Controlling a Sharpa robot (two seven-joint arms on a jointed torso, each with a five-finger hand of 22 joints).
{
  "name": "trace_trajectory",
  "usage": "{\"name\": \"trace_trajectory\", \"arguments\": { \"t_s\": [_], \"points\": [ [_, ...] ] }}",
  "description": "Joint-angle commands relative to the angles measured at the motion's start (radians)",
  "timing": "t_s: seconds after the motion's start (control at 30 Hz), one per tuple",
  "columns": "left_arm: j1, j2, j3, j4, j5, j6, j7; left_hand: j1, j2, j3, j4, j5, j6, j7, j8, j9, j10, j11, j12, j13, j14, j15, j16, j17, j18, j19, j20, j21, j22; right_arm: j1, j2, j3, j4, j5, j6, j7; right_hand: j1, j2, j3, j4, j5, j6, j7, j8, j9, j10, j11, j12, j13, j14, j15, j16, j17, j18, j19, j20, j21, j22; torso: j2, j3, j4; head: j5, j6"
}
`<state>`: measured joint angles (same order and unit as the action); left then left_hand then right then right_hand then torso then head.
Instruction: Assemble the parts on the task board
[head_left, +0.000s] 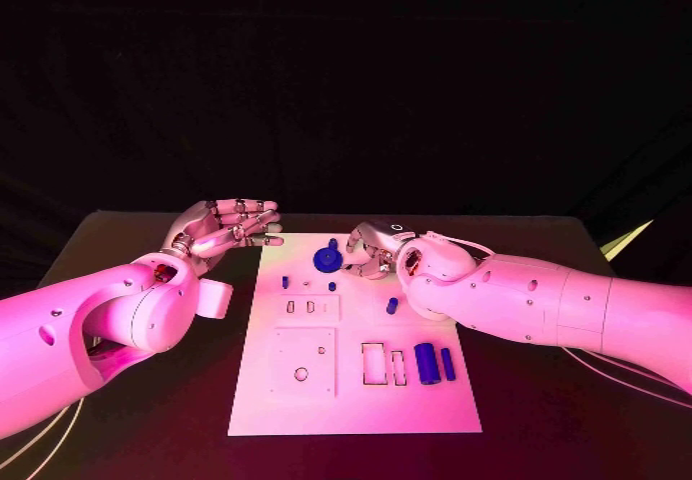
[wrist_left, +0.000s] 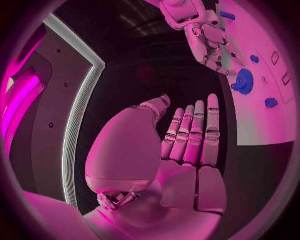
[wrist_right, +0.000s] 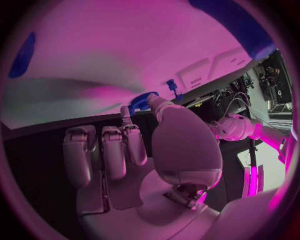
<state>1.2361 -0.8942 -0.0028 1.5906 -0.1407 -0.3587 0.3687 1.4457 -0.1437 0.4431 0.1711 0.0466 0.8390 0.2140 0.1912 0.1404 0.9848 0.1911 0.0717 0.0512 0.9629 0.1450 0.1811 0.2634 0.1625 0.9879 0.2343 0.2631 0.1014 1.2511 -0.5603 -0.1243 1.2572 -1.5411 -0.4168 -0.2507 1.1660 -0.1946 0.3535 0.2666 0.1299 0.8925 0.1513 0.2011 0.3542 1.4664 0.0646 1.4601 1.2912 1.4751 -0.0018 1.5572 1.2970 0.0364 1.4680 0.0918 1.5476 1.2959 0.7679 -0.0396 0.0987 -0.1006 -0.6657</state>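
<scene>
Head view: my right hand (head_left: 378, 250) touching round blue disc part (head_left: 329, 259) on flat white task board (head_left: 355, 400); grasp unclear. Left wrist view: my left hand (wrist_left: 187, 135) released, fingers straight.

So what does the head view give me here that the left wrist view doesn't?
Head view alone: the whole task board, with its cut-out slots and two blue cylinders near the right edge. Left wrist view alone: the left hand's palm side, fingers straight and together, holding nothing. Both share: the round blue part on the board's far end, with the right hand at it; whether it grips the part is unclear.
</scene>
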Motion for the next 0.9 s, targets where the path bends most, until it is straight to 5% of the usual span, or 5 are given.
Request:
{"name": "trace_trajectory", "arguments": {
  "t_s": [0.03,0.27,0.5,0.73,0.9],
  "points": [
    [0.001,-0.001,0.001,0.003,0.000,0.000,0.002,-0.019,-0.005,0.012,0.004,0.016,0.008,0.026,-0.013,0.015,0.000,0.000,-0.008,0.014,-0.003,0.000,-0.006,0.017,0.017,-0.003,0.000,0.015,0.009,0.004,-0.027,0.000,0.031,-0.001,-0.024,0.001,-0.021,0.006,-0.003,0.018,0.010,0.011,0.003,0.011,0.008,0.014,0.008,0.005,0.177,0.096,0.003,0.014,0.274,-0.036,0.103,0.012,0.023,0.275,0.000,0.0003,-0.0018,0.002,0.002],
    [0.001,-0.006,0.001,0.005,0.000,-0.001,0.002,-0.019,-0.005,0.012,0.004,0.016,0.008,0.026,-0.013,0.015,0.000,0.000,-0.008,0.014,-0.003,0.000,-0.006,0.017,0.017,-0.003,0.000,0.015,0.009,0.031,-0.126,0.002,0.130,0.049,-0.074,0.016,-0.021,0.008,-0.003,0.018,0.010,0.013,0.002,0.012,0.008,0.014,0.007,0.006,0.177,0.096,0.002,0.014,0.274,-0.036,0.103,0.012,0.023,0.275,0.000,0.0015,-0.0072,0.001,0.008],
    [0.001,-0.008,0.000,0.004,0.000,0.000,0.002,-0.020,-0.006,0.013,0.004,0.016,0.008,0.026,-0.013,0.015,-0.001,0.000,-0.008,0.014,-0.004,0.001,-0.007,0.018,0.017,-0.005,0.000,0.015,0.009,0.075,-0.256,0.002,0.215,0.224,-0.082,0.122,0.081,-0.011,0.015,-0.051,0.010,0.010,0.005,0.002,0.006,-0.005,0.009,-0.016,0.160,0.096,0.003,0.014,0.274,-0.026,0.083,0.012,-0.016,0.247,-0.002,0.0054,-0.0149,-0.006,0.011],
    [0.001,-0.008,0.000,0.002,0.000,0.007,0.003,-0.020,-0.006,0.013,0.004,0.016,0.009,0.026,-0.013,0.015,-0.001,0.000,-0.007,0.014,-0.004,0.001,-0.007,0.018,0.017,-0.005,0.000,0.015,0.009,0.091,-0.357,0.001,0.204,0.372,-0.040,0.242,0.164,-0.037,0.028,-0.111,0.010,-0.007,0.013,-0.014,0.000,-0.047,0.015,-0.063,0.120,0.096,0.008,0.014,0.274,-0.014,0.060,0.016,-0.061,0.215,-0.004,0.0084,-0.0206,-0.012,0.012],
    [0.001,-0.006,0.000,0.002,0.001,0.016,0.006,-0.021,-0.006,0.013,0.004,0.015,0.009,0.026,-0.013,0.015,0.000,0.000,-0.007,0.014,-0.004,0.001,-0.007,0.018,0.017,-0.005,0.000,0.015,0.009,0.084,-0.409,-0.001,0.182,0.382,-0.022,0.281,0.184,-0.043,0.024,-0.123,0.010,-0.018,0.016,-0.021,-0.002,-0.053,0.018,-0.069,0.115,0.096,0.010,0.014,0.274,-0.014,0.060,0.018,-0.061,0.215,-0.003,0.0108,-0.0169,-0.019,0.015]
  ]
}}
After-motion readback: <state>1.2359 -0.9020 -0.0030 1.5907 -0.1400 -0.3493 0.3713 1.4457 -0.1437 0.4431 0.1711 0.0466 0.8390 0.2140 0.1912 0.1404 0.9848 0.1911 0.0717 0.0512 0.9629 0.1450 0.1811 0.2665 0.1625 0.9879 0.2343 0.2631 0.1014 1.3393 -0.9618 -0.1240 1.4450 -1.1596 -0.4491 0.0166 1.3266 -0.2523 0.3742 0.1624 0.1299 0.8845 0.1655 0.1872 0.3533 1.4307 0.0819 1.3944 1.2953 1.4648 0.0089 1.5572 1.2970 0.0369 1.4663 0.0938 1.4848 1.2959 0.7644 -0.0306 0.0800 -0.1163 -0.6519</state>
